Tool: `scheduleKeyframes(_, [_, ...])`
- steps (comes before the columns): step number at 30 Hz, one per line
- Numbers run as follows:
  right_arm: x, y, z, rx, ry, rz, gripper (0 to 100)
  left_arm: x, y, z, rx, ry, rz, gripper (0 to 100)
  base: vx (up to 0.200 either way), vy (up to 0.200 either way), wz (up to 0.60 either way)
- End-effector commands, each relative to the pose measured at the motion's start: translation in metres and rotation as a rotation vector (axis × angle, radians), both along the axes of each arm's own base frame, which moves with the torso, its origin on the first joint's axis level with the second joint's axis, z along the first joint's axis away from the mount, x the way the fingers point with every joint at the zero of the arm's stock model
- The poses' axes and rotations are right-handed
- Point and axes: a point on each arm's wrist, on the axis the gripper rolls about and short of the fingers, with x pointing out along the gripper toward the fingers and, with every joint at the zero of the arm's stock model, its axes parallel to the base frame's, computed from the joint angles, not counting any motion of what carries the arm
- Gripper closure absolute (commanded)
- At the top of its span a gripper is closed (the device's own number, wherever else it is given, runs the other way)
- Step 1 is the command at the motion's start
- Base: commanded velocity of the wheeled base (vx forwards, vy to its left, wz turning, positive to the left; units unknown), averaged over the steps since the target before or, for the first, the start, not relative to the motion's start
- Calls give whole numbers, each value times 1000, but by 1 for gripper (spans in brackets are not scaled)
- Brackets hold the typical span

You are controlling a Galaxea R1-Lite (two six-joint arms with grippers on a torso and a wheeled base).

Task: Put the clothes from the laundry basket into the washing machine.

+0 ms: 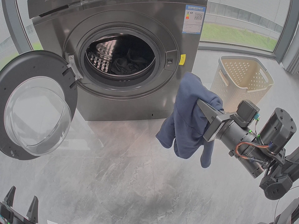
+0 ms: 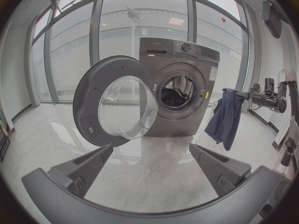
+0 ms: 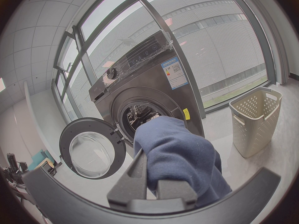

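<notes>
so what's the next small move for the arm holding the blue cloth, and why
Probably move the right gripper forward and to the robot's left, toward the round drum opening of the grey washing machine. It is shut on the dark blue fabric garment, which hangs in the air right of that opening, and the round glass door stands wide open.

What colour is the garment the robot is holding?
Navy blue cloth garment, clearest in the head view.

Navy garment (image 1: 187, 119) clamped in right end effector (image 1: 204, 106), draped over it, hanging limp. Grey washing machine (image 1: 130, 100) ahead-left of the end effector, door (image 1: 34, 69) swung wide open, dark clothes (image 1: 127, 64) inside. Beige laundry basket (image 1: 246, 78) upright just beyond the end effector, to its right.
</notes>
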Motion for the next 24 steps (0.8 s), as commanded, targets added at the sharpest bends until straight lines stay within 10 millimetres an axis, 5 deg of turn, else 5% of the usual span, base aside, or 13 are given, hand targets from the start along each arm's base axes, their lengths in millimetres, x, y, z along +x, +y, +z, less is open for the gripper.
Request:
scheduleKeyframes(1, [1, 1, -1, 0, 4, 0, 100, 1, 0, -5, -1, 9, 1, 0, 0, 200, 0])
scheduleKeyframes(9, [5, 0, -4, 1, 14, -3, 100, 1, 0, -5, 0, 9, 1, 0, 0, 200, 0])
scheduleKeyframes(17, [12, 3, 4, 50, -16, -7, 100, 1, 0, -4, 5, 7, 3, 0, 0, 0, 0])
scheduleKeyframes(24, [4, 11, -10, 6, 27, 28, 100, 1, 0, -5, 46, 6, -3, 0, 0, 0, 0])
